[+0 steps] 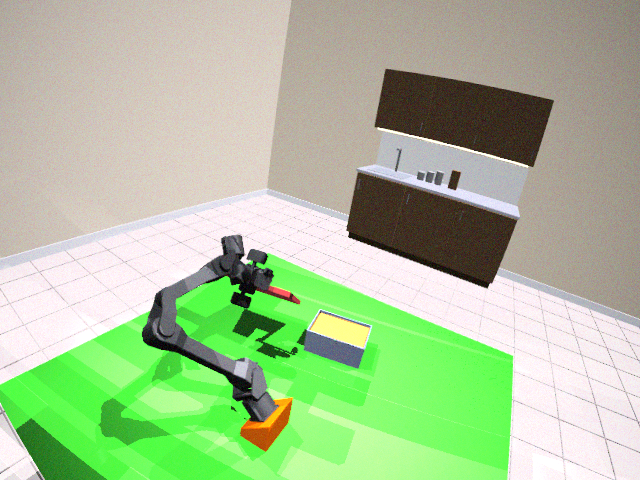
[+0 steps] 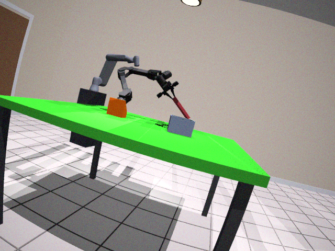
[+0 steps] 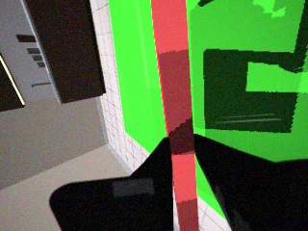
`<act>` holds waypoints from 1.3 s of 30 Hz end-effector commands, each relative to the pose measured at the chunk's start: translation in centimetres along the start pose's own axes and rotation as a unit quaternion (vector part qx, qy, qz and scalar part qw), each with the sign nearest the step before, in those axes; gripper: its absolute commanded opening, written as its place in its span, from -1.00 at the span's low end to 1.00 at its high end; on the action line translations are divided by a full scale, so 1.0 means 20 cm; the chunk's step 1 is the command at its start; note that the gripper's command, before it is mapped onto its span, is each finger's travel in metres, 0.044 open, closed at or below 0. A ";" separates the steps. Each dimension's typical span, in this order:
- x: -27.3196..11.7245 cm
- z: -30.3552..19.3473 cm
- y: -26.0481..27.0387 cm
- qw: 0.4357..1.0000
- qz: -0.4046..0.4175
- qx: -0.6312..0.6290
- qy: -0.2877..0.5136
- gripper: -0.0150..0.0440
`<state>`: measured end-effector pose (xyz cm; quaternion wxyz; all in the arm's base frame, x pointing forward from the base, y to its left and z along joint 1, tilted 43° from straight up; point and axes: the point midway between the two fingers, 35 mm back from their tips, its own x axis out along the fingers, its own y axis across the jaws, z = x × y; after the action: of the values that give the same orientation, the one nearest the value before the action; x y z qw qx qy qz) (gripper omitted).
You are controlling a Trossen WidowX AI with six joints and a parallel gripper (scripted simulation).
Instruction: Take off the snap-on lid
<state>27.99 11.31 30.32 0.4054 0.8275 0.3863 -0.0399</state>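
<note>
The storage box [image 1: 333,350] [image 2: 180,126] is blue-grey and stands upright on the green table [image 1: 439,392] [image 2: 151,147]. Its top is open and its inside shows yellow in the top view. The red lid [image 1: 280,292] [image 2: 181,107] [image 3: 174,77] is off the box and in the air, tilted steeply and seen nearly edge-on. My gripper [image 3: 180,141] [image 2: 174,98] is shut on the lid by its edge. In the top view the lid is to the left of the box, above the table. Which face of the lid is its top, I cannot tell.
An orange block [image 1: 267,424] [image 2: 116,107] is at the foot of my arm. A second, grey arm [image 2: 108,70] stands on a dark pedestal behind the table. A kitchen unit [image 1: 429,227] is far off by the wall.
</note>
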 end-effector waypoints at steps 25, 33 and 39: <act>0.07 0.01 -0.09 1.000 0.003 0.004 -0.003 -0.49; 0.09 0.01 -0.11 1.000 0.003 0.004 -0.003 -0.49; 0.11 0.01 -0.13 1.000 0.003 0.004 -0.003 -0.49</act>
<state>27.77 13.41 28.11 0.4049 0.8279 0.3862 -0.0389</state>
